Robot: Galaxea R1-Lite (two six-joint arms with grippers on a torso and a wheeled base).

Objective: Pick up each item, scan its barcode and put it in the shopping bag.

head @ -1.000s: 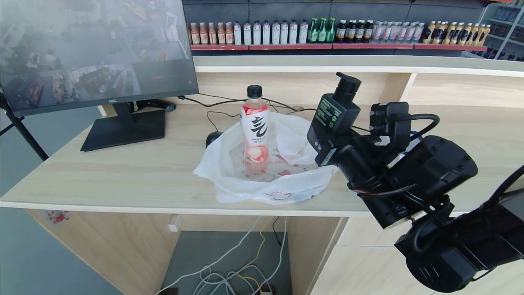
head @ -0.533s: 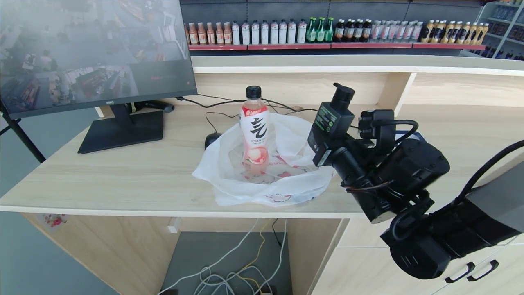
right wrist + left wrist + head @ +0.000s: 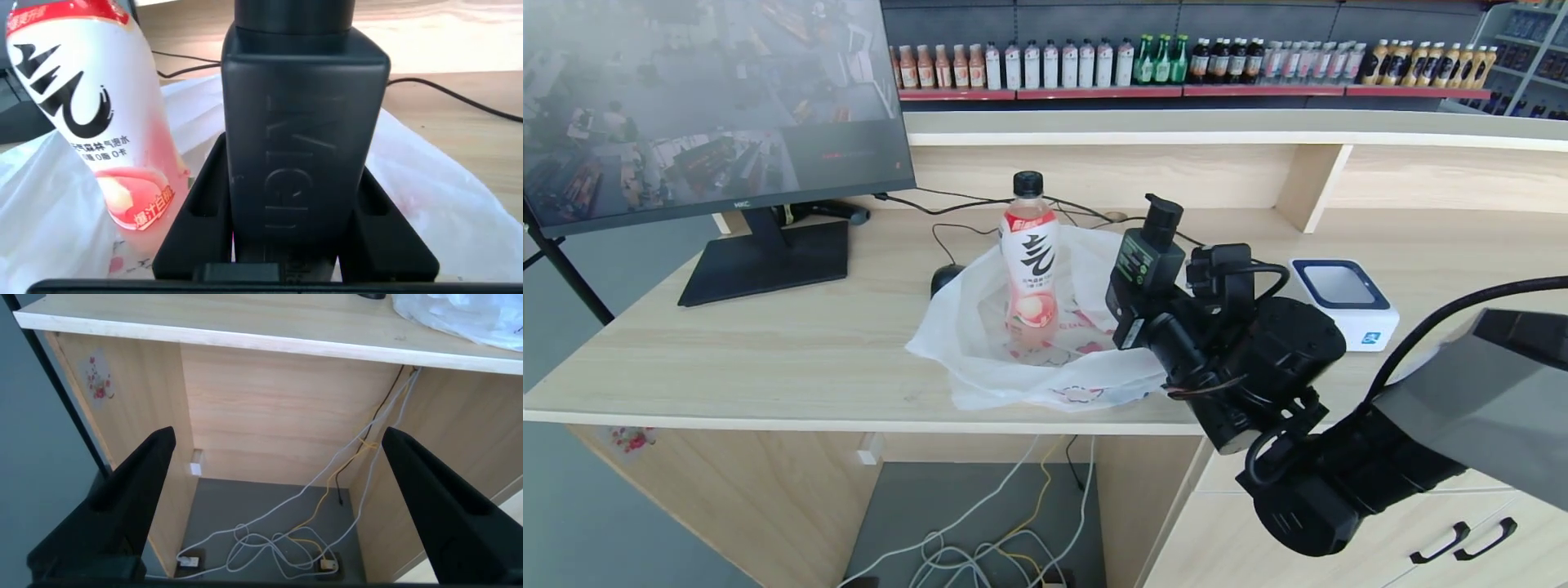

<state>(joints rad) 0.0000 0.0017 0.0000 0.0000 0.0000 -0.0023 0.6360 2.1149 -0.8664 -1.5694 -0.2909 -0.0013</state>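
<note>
My right gripper [image 3: 1150,320] is shut on a black pump bottle [image 3: 1143,260] with a green label, held upright just over the right rim of the white shopping bag [image 3: 1045,371]. A pink drink bottle [image 3: 1030,261] with a black cap stands inside the bag. The right wrist view has the black bottle [image 3: 302,147] between the fingers [image 3: 202,214], with the pink bottle [image 3: 106,122] and the bag [image 3: 433,180] just beyond. My left gripper [image 3: 278,510] hangs open below the counter's front edge [image 3: 245,336], holding nothing.
A white barcode scanner [image 3: 1343,302] sits on the counter right of the bag. A monitor [image 3: 711,106] stands at the back left, a black mouse [image 3: 947,277] and cables behind the bag. Loose cables [image 3: 286,539] lie on the floor under the counter.
My right arm has carried the black bottle left and down, just over the bag's right rim, which uncovered the scanner. The pink bottle and bag stayed put.
</note>
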